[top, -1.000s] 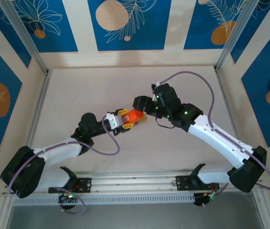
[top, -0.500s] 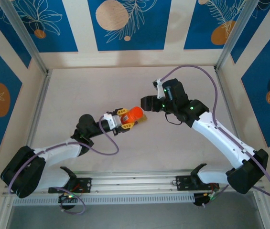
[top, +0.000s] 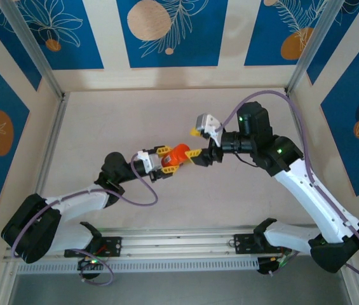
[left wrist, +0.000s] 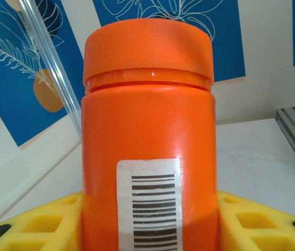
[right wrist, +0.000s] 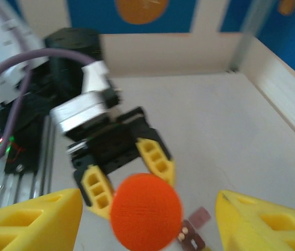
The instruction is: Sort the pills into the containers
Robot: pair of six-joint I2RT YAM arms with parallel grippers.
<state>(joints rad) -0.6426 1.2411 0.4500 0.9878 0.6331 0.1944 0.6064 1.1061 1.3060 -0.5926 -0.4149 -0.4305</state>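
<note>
We find the left gripper [top: 171, 159] with jaws clamped on the orange bottle [left wrist: 147, 130], held sideways over the middle of the table [top: 135, 114] with its cap [right wrist: 145, 210] on and pointing right. The right gripper [top: 195, 143] faces that cap, jaws apart and not gripping it. We judge that uncapping is in hand: the right jaws must next close squarely on the cap and twist, clear of the containers [right wrist: 192, 241] lying on the table just below the bottle.

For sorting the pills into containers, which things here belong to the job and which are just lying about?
Job: orange bottle, capped, clamped in the left fingers; right fingers, open either side of its cap; small reddish-brown cell on the table, apparently one of the containers.
Not the job: purple cable; aluminium rail; blue patterned wall panels.
</note>
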